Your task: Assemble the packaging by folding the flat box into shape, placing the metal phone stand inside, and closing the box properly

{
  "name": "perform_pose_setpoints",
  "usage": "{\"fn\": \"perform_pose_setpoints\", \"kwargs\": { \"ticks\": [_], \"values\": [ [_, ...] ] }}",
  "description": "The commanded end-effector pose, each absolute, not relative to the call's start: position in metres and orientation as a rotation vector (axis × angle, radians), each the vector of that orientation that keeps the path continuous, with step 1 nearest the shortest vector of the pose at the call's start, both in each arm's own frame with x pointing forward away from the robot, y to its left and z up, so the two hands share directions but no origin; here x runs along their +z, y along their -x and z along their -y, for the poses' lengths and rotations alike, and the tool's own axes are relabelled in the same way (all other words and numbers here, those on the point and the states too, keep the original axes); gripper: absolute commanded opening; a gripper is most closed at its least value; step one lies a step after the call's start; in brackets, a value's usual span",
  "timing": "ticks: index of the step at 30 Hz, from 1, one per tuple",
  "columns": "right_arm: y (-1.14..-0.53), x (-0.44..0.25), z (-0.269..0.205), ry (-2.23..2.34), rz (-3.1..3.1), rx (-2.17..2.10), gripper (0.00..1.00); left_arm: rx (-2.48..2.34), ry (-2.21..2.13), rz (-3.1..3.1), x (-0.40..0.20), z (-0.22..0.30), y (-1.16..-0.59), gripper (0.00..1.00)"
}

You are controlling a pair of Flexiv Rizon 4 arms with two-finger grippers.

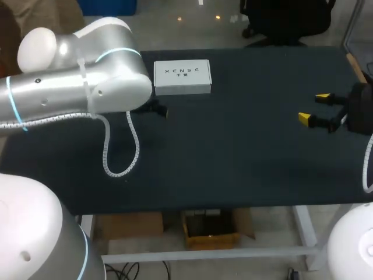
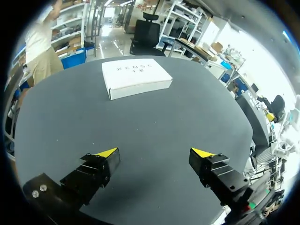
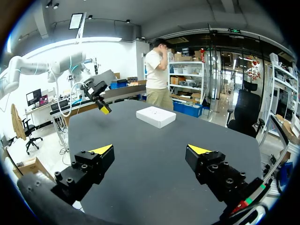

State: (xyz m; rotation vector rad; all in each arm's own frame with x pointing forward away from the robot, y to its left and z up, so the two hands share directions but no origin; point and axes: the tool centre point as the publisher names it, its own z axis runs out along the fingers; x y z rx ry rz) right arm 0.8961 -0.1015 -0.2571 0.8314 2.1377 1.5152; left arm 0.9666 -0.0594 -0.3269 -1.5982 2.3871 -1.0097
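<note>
The box (image 1: 182,77) lies flat on the table (image 1: 233,157), folded into shape and closed, with its printed lid facing up. The left arm (image 1: 87,87) comes in beside the box, and in the head view its bulk covers most of its own gripper. The left gripper (image 2: 157,153) points at the box from near it without touching. Its fingers are spread wide with nothing between them. The right gripper (image 1: 313,108) hangs well apart from the box, on the side away from the left arm. It is also spread wide and holds nothing, with its fingers turned toward the box.
</note>
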Motion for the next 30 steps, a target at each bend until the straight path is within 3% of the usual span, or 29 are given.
{"fn": "perform_pose_setpoints", "kwargs": {
  "ticks": [1, 30],
  "values": [
    [-0.896, -0.257, 0.102, -0.829, -2.137, 1.520, 1.00, -1.185, 1.510, -2.119, -0.328, 0.055, -0.965, 1.00],
    [-0.896, -0.257, 0.102, -0.829, -2.137, 1.520, 1.00, -1.355, 0.955, -2.305, -0.300, 0.017, -0.989, 1.00]
  ]
}}
